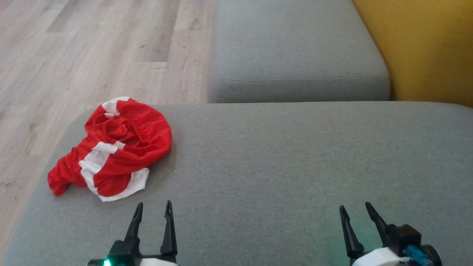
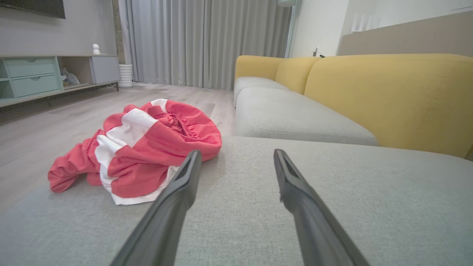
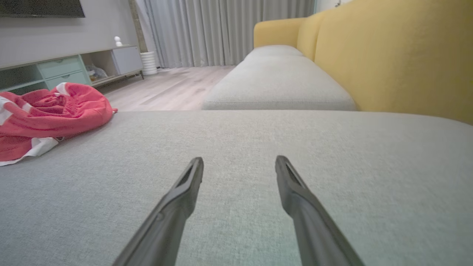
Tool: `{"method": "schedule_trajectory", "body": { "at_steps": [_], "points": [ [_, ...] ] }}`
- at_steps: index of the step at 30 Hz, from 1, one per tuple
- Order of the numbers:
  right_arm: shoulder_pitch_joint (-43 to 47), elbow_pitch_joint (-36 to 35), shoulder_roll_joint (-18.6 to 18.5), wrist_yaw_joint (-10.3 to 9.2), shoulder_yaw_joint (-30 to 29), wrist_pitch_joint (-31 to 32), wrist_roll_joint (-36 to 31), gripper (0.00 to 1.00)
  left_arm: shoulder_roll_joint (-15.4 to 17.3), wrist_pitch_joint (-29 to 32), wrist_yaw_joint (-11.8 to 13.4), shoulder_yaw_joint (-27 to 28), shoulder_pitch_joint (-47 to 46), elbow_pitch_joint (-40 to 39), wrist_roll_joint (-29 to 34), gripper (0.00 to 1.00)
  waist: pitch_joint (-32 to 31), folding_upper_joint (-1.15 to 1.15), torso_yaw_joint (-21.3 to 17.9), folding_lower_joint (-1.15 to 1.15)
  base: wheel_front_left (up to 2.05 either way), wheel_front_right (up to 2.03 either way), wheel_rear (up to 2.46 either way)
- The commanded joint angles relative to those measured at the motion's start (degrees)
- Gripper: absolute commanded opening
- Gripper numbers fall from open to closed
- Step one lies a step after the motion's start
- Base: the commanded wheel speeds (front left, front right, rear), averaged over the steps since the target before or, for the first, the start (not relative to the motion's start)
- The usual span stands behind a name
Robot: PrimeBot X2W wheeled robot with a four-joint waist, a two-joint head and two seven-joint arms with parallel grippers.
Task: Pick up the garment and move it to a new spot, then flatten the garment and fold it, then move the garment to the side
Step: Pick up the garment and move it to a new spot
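grey cushion (image 1: 281,159) | garment (image 1: 114,147) crumpled left | left fingers (image 1: 169,232) apart, pointing forward | right fingers (image 1: 347,231) apart, pointing forward

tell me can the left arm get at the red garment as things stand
Probably yes: the left pincer stands open just short of the red garment, with only bare grey cushion between them.
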Motion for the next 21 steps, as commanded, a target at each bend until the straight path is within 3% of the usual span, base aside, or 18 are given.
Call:
{"method": "schedule_trajectory", "body": {
  "at_steps": [1, 21],
  "points": [
    [-2.1, -1.6, -0.5, 0.44, 1.5, -0.8, -0.4, 1.0, 0.1, -0.7, 0.3, 2.2, -2.9, -1.6, 0.2, 1.0, 0.0, 0.0, 1.1, 0.0, 0.0, 0.0, 0.0],
    [-3.4, -3.3, -0.5, 0.44, 2.1, -0.8, 1.2, 1.0, 0.1, -0.7, -0.4, 6.6, -4.3, -2.7, 3.4, 1.0, 2.6, 0.0, 17.5, 0.0, 0.0, 0.0, 0.0]
  ]
}}
